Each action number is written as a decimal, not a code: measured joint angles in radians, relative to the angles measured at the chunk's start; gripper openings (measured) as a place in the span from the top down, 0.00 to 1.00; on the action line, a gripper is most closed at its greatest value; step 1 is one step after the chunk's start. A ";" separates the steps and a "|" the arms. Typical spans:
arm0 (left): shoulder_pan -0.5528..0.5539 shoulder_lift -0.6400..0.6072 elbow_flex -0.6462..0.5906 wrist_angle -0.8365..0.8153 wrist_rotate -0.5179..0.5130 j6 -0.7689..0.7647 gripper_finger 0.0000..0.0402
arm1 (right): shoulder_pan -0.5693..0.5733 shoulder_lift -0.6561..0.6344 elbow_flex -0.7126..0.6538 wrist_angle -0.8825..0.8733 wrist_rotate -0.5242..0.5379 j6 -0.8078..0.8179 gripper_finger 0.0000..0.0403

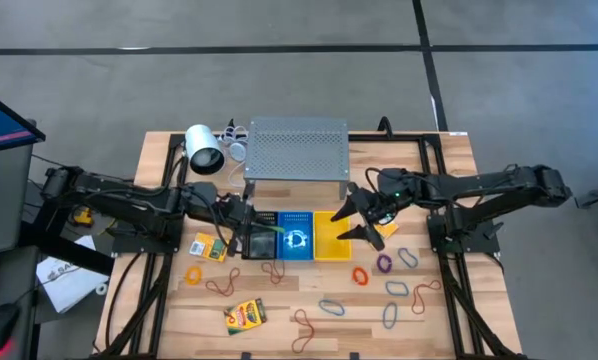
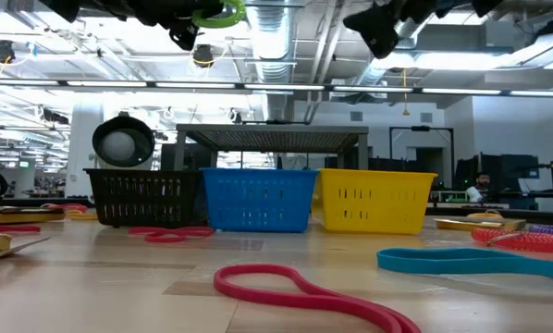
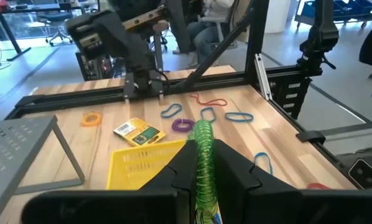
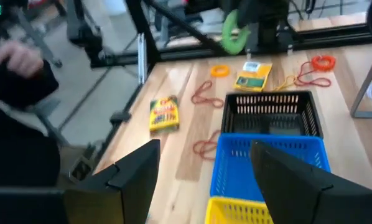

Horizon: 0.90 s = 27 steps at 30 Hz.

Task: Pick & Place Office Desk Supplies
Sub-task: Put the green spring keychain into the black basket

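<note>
Three small baskets stand in a row at mid-table: black (image 1: 258,246), blue (image 1: 297,236) and yellow (image 1: 330,238). My left gripper (image 1: 253,236) hovers above the black basket, shut on a green coiled band (image 3: 203,146). Above the yellow basket my right gripper (image 1: 365,226) hangs open with nothing between its fingers (image 4: 136,171). Loose rubber bands lie flat on the wood, among them an orange one (image 1: 193,274) and a purple one (image 1: 384,263). Three crayon boxes (image 1: 245,315) (image 1: 210,246) also lie flat there. My left gripper pinches the green coiled band between its two fingers, and a curved stretch (image 3: 203,134) sticks out beyond the fingertips. The fingers lie nearly level, pointing toward the table's right. The band is lifted clear, high above the black basket (image 2: 216,14).
A grey perforated shelf (image 1: 296,150) stands behind the baskets, with a white cylinder (image 1: 203,150) to its left. Red (image 2: 295,287) and blue (image 2: 471,262) bands lie near the front edge. A seated person (image 3: 204,25) and a person's hand (image 4: 18,59) show beyond the table.
</note>
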 joint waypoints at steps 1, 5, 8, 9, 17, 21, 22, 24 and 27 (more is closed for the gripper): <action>0.000 0.000 0.000 -0.004 0.008 0.000 0.93 | 0.007 -0.007 0.000 0.005 0.000 -0.024 0.39; 0.000 0.000 0.000 -0.016 0.045 0.000 0.93 | 0.035 -0.075 -0.012 0.025 0.004 -0.094 0.39; 0.000 -0.006 -0.002 -0.019 0.051 0.000 0.93 | 0.050 -0.146 -0.045 0.031 0.050 -0.116 0.39; 0.002 -0.014 -0.009 -0.015 0.052 0.000 0.93 | 0.053 -0.175 -0.062 0.032 0.075 -0.117 0.39; 0.079 -0.168 -0.149 0.077 0.054 -0.040 0.93 | 0.073 -0.402 -0.231 0.116 0.152 -0.035 0.39; 0.095 -0.224 -0.231 0.167 0.072 -0.078 0.93 | 0.091 -0.474 -0.302 0.157 0.160 -0.014 0.39; 0.095 -0.228 -0.249 0.187 0.073 -0.089 0.93 | 0.093 -0.487 -0.321 0.171 0.161 -0.009 0.39; 0.095 -0.228 -0.283 0.214 0.073 -0.115 0.93 | 0.104 -0.504 -0.360 0.210 0.162 -0.005 0.39; 0.095 -0.210 -0.331 0.273 0.073 -0.160 0.93 | 0.117 -0.512 -0.430 0.298 0.162 -0.005 0.39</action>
